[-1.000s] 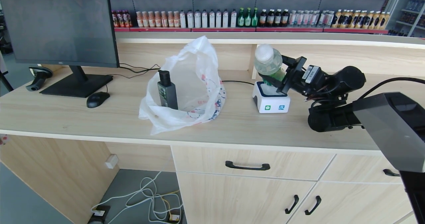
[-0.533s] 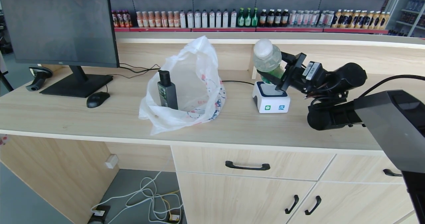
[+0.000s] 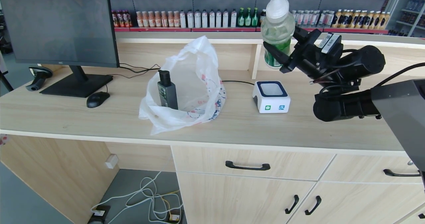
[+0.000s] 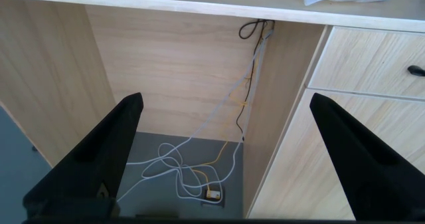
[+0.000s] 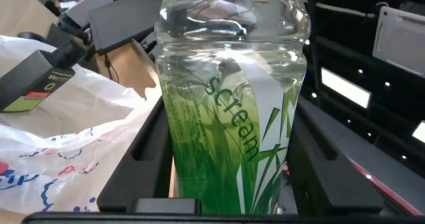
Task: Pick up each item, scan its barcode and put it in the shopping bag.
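Left gripper (image 4: 226, 104) is hanging low in front of the cabinet, below the counter edge, fingers spread wide, gripping nothing. On the counter (image 3: 232, 127) the shopping bag (image 3: 199, 84) is sitting open, with a dark bottle (image 3: 167, 91) standing upright inside. Just right of the bag the white scanner box (image 3: 270, 97) is sitting flat, window facing up, nothing touching it. Right gripper (image 3: 281, 49) is clamping the clear bottle (image 3: 277, 28) by its green-labelled lower body, a finger on each side. The bottle is being held roughly upright, cap up, in the air above and behind the scanner box, well clear of it. Mouse (image 3: 97, 99) and monitor (image 3: 59, 24) are sitting further left. Drink shelves (image 3: 232, 18) are lining the back.
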